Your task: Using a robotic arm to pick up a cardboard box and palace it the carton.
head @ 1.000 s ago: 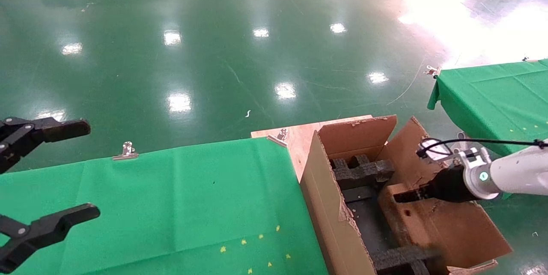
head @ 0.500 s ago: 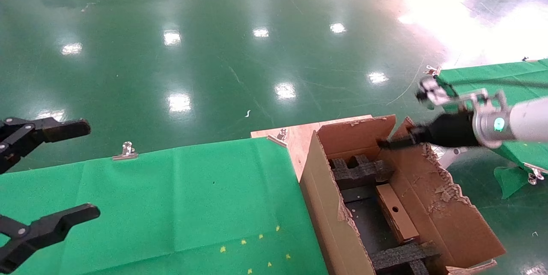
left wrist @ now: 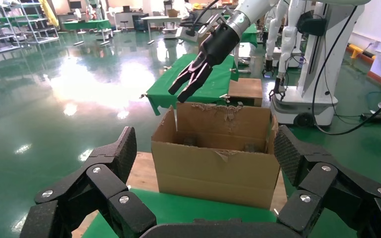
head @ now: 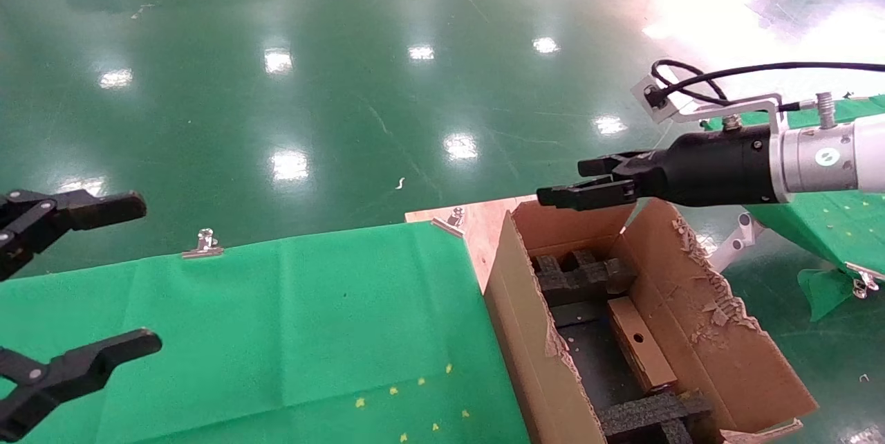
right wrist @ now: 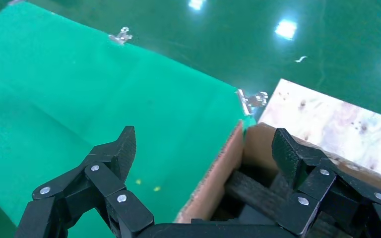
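The head cam sits up high and looks forward and down over the green counter (head: pixel 276 319), with the carton (head: pixel 532 333) low and right of centre and lots of shiny green floor beyond it.

The left wrist cam rides right behind the left pincer (left wrist: pixel 206 163) and looks level across the counter at the carton (left wrist: pixel 213 168) from the side, fairly near, with the robotic arm (left wrist: pixel 248 12) above it.

The right wrist cam looks steeply down from just above the carton (right wrist: pixel 228 163), close to its corner. All three views share that carton and the counter edge next to it.
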Motion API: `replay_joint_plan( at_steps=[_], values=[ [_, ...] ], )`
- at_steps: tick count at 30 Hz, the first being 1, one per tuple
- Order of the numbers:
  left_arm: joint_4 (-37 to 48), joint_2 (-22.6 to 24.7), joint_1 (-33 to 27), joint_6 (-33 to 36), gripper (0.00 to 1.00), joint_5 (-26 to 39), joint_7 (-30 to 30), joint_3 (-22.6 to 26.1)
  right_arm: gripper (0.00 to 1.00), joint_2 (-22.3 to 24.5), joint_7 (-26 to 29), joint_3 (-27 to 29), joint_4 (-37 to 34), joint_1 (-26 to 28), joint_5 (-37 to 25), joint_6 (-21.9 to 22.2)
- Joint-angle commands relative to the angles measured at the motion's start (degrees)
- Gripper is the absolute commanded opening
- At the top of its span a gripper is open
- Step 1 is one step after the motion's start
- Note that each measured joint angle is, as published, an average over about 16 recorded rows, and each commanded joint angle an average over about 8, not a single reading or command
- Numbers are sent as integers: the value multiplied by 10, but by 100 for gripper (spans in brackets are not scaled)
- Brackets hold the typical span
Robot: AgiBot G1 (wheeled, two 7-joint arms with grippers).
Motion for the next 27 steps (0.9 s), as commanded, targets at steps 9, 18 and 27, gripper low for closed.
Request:
replay_joint_plan(
  at_steps=[9, 18, 27],
  values=[
    [0, 0, 0, 0, 100, 0, 0, 0, 100, -2, -5, 5, 0, -8, 0, 1],
    [0, 0, 0, 0, 100, 0, 0, 0, 100, -10, -35, 75, 37, -60, 17, -22],
    [0, 0, 0, 0, 100, 0, 0, 0, 100, -19, -71, 158, 82, -123, 37, -49]
  ],
)
